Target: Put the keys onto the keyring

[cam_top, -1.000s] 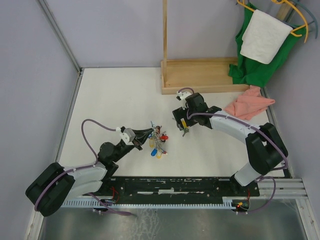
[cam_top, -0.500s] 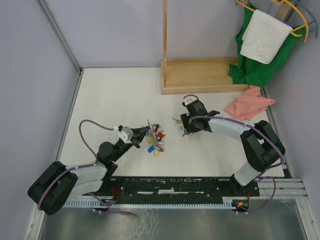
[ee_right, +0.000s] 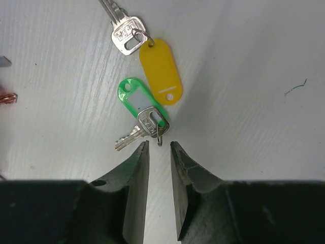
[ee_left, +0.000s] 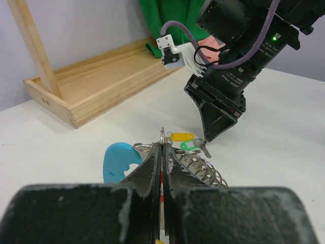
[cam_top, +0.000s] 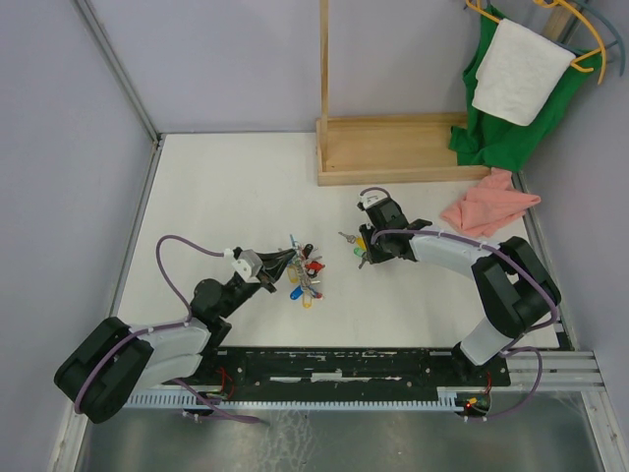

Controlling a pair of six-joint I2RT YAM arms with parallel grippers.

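Two keys lie on the white table: one with a yellow tag (ee_right: 161, 71) and one with a green tag (ee_right: 136, 101). Both tags also show in the left wrist view, yellow (ee_left: 182, 136) and green (ee_left: 189, 146). My right gripper (ee_right: 159, 145) points down at the green-tagged key, its jaws a narrow gap apart, and the key's small wire ring sits just at the fingertips. From above it (cam_top: 362, 252) covers only a small part of the keys. My left gripper (ee_left: 162, 147) is shut on the keyring (ee_left: 119, 160), whose blue part and grey coils spread out past the jaws. The keyring (cam_top: 305, 275) hangs above the table.
A wooden tray with an upright post (cam_top: 393, 147) stands at the back. A pink cloth (cam_top: 486, 206) lies at the right, near the right arm. A green cloth and a white towel (cam_top: 516, 69) hang on hangers in the back right corner.
My right gripper came down over the keys and its jaws narrowed from wide open to a small gap. My left gripper shifted the keyring slightly left, then held still.
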